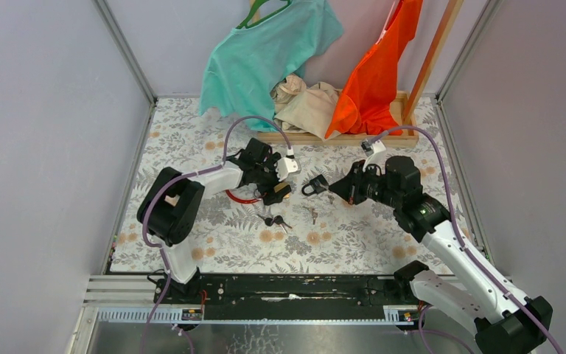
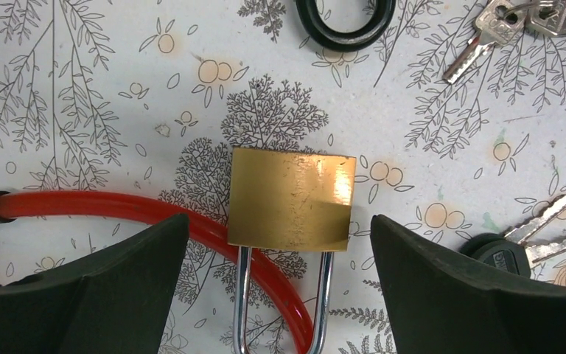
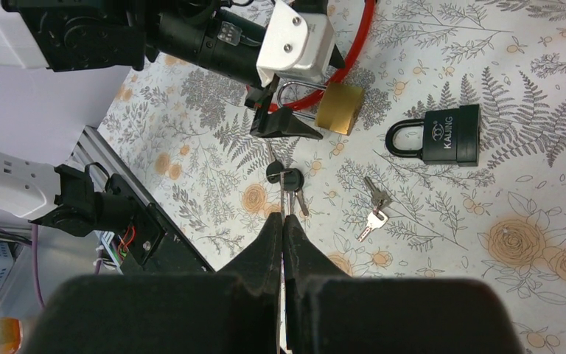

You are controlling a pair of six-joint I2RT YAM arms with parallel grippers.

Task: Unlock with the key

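Calls for squeezing the heavy, slick brass padlock's (image 2: 291, 198) flat sides with the spread left gripper (image 2: 280, 228), right gripper (image 3: 283, 225) apparently pinched on a thin key (image 3: 284, 198).

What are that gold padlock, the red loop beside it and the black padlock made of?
Gold padlock: likely brass, brushed, with a bright glare patch. Its shackle looks like shiny steel. Red loop: smooth and glossy, probably plastic-coated cable. Black padlock: matte black body, maybe painted or plastic-covered; unclear which.

Shackle end of brass padlock (image 2: 292, 199) beyond the edge, perhaps around red cable (image 2: 81, 205)
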